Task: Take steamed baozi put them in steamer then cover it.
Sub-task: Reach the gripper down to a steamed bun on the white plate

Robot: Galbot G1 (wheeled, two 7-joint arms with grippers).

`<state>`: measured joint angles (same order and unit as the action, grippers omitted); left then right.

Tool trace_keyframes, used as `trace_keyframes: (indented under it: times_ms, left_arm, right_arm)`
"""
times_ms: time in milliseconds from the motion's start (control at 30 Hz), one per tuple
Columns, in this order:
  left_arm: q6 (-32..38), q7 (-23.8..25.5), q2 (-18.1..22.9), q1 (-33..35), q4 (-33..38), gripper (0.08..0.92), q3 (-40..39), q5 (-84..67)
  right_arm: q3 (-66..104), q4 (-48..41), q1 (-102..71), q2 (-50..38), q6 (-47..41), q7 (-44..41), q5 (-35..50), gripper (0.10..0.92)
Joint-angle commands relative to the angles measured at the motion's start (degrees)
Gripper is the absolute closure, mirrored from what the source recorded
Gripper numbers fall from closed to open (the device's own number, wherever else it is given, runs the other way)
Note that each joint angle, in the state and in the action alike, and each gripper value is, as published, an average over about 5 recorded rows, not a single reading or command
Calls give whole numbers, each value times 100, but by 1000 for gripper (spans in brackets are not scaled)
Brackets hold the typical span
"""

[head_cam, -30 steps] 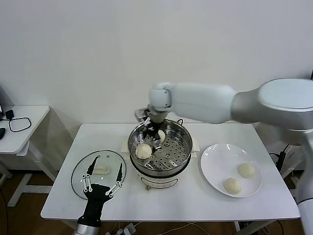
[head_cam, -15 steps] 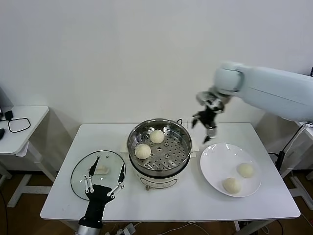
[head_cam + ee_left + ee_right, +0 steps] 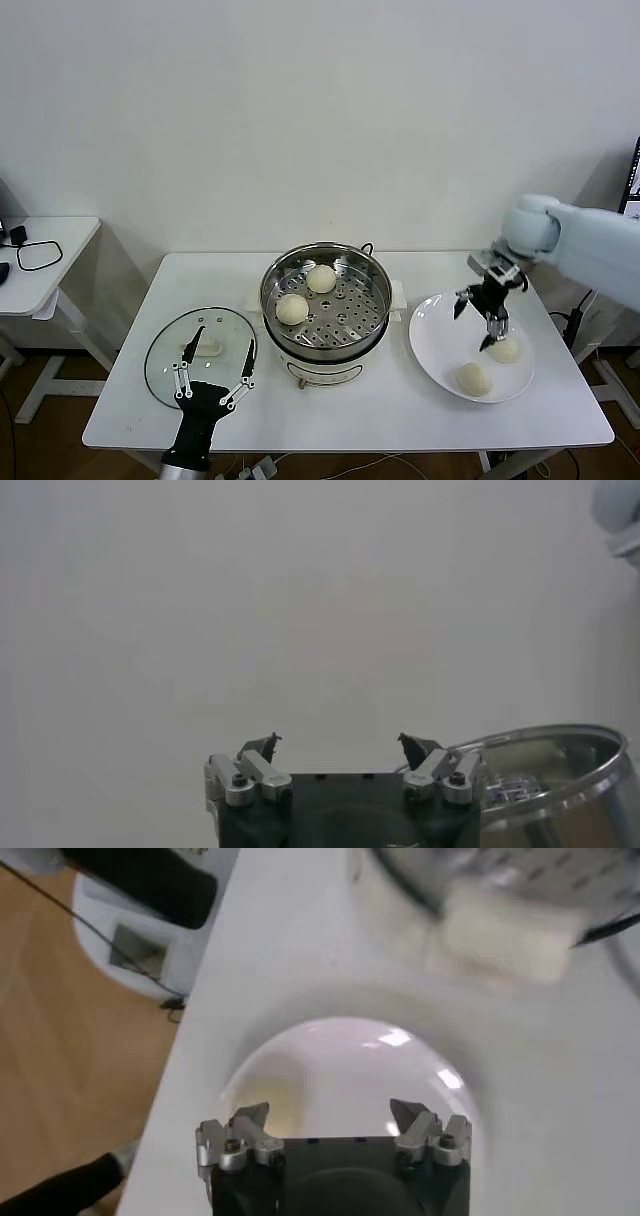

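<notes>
The steamer [image 3: 372, 318] stands mid-table with two steamed baozi on its perforated tray, one at the back [image 3: 321, 278] and one at the front left [image 3: 292, 309]. Two more baozi [image 3: 503, 349] [image 3: 474, 378] lie on the white plate [image 3: 438, 335] to the right. My right gripper [image 3: 473, 328] is open and empty well above the plate, near the nearer-to-wall baozi. In the right wrist view the gripper [image 3: 330, 1113] is open over the plate [image 3: 350, 1063], with a blurred baozi [image 3: 272, 1088] by one finger. My left gripper [image 3: 213, 375] is open and idle over the glass lid [image 3: 165, 350]; it is also open in the left wrist view [image 3: 337, 742].
The glass lid with its white handle [image 3: 207, 347] lies flat at the table's left front. A small white side table [image 3: 50, 250] with a black cable stands further left. The steamer's rim [image 3: 555, 770] shows in the left wrist view.
My right gripper left a second baozi in the steamer, lifted out, swung right and came down open over the plate. The left arm has barely moved.
</notes>
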<state>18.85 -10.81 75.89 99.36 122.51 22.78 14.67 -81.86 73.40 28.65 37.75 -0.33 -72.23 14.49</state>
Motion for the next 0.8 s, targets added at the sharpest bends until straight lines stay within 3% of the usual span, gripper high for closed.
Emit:
trace_keyframes:
  times_ms: [33, 800]
  left_arm:
    - [22, -3, 8, 10, -33, 177, -1, 5]
    - [54, -1, 44, 74, -117, 177, -36, 8]
  right_arm:
    - [377, -294, -1028, -246, 109, 156, -456, 203]
    - [956, -758, -1715, 89, 62, 256, -525, 205]
